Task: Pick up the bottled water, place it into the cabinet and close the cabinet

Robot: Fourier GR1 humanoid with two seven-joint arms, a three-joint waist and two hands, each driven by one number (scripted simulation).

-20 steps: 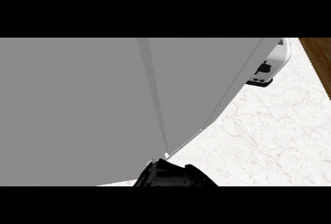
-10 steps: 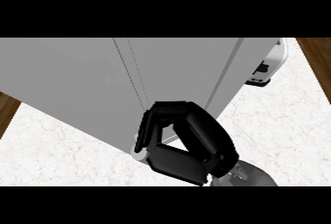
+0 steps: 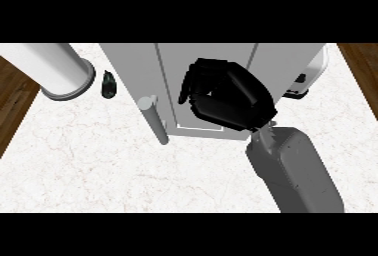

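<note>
The grey cabinet (image 3: 210, 57) stands at the top centre of the head view. Its door lies flat against its front, and a pale bar handle (image 3: 153, 119) sticks out near the door's left edge. My right hand (image 3: 229, 97) rests against the cabinet's front at the door's middle panel. Its fingers are loosely bent and hold nothing, and its grey forearm (image 3: 295, 170) comes in from the lower right. No bottled water shows anywhere. My left hand is out of the view.
A pale cylinder (image 3: 57, 70) lies at the top left with a small dark object (image 3: 108, 84) beside it. A white appliance (image 3: 308, 77) stands right of the cabinet. The white marble counter (image 3: 111, 170) spreads in front, with wooden floor past both side edges.
The big grey door that filled the view has swung back against the cabinet. My right hand has risen from the lower edge and followed it up onto the cabinet's front.
</note>
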